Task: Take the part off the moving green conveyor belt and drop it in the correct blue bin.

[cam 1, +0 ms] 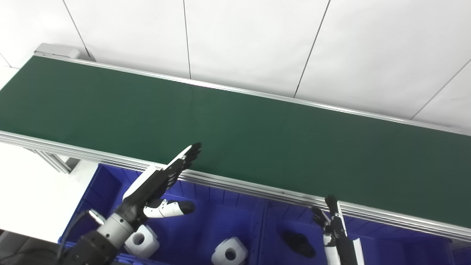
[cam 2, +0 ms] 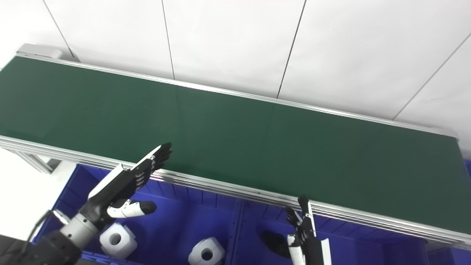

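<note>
Left hand [cam 1: 158, 180] open above bin [cam 1: 217, 221].

A plain dark green conveyor belt [cam 1: 235, 125] runs between silver aluminium rails [cam 1: 257, 189] before a white panelled wall [cam 1: 250, 40] crossed by thin dark seams. Below, deep blue bins [cam 1: 220, 224] contain two white parts [cam 1: 230, 252] and one black part [cam 1: 298, 243]. The left hand [cam 1: 163, 180] and right hand [cam 1: 333, 224] are white with black fingers.

Left hand [cam 1: 158, 180] raised, fingers straight and thumb apart, right hand [cam 1: 333, 224] upright, fingers spread, both holding nothing
</note>
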